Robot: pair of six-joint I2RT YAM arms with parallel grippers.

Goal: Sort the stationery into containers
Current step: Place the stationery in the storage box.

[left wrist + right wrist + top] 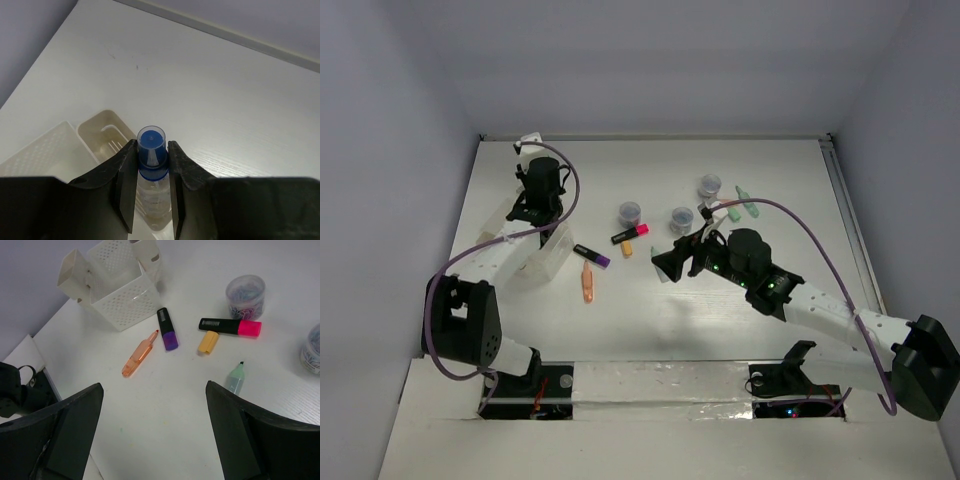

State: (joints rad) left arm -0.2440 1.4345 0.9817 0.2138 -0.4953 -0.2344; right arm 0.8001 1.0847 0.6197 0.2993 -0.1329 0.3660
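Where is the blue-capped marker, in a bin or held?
Held: the left gripper clamps the blue-capped marker by its cap, over a white bin.

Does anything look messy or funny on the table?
A little. The orange pen lies with its tip bare, and a stubby yellow piece, maybe a cap, sits apart beside the pink highlighter. The green marker shows a bare tip too. Nothing looks spilled or broken.

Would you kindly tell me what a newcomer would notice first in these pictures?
The left gripper, jaws clamped on a blue-capped marker, hangs over the white bins at the left of the table. Centrally, the open right gripper hovers above scattered pens, the pink-black highlighter brightest.
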